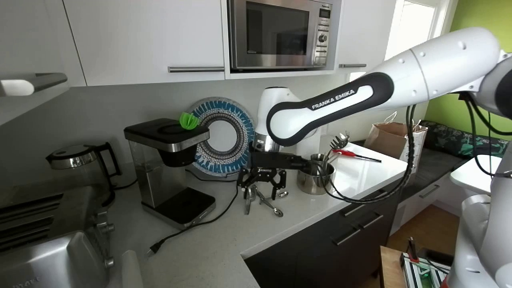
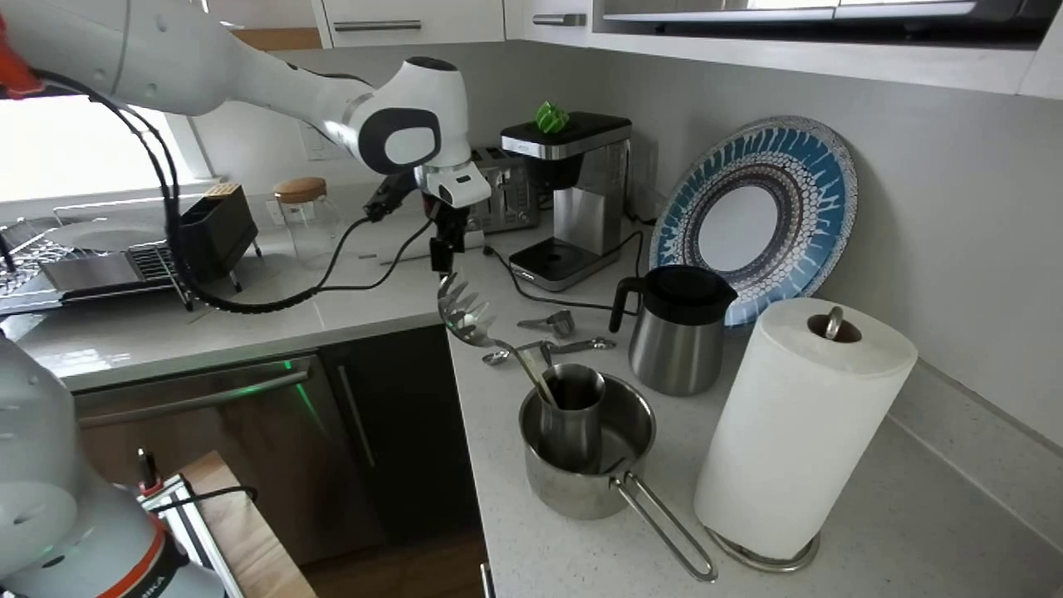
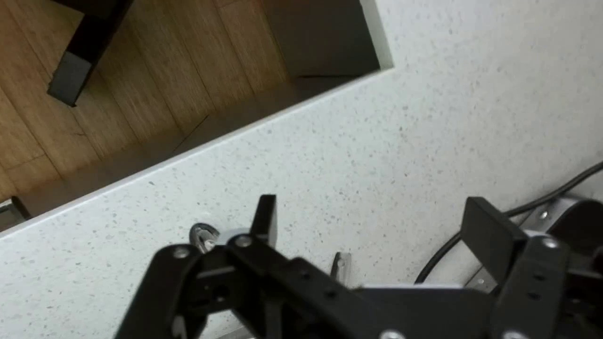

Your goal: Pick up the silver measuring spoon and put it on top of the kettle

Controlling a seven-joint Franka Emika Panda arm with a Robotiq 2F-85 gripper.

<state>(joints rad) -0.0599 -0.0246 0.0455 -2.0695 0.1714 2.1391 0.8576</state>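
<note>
Several small shiny metal utensils lie on the counter in both exterior views. One has a small round bowl end near the counter's front edge and looks like the silver measuring spoon. A shiny rounded end shows left of the fingers in the wrist view; most of the utensils are hidden under my gripper there. A glass kettle with a black lid stands beside the toaster; a steel jug with a black lid stands by the plate. My gripper is open and empty, above the counter.
A coffee maker holds a green object on top. Its black cable crosses the counter. A steel pan holds a cup and a long fork. A paper towel roll and blue plate stand nearby.
</note>
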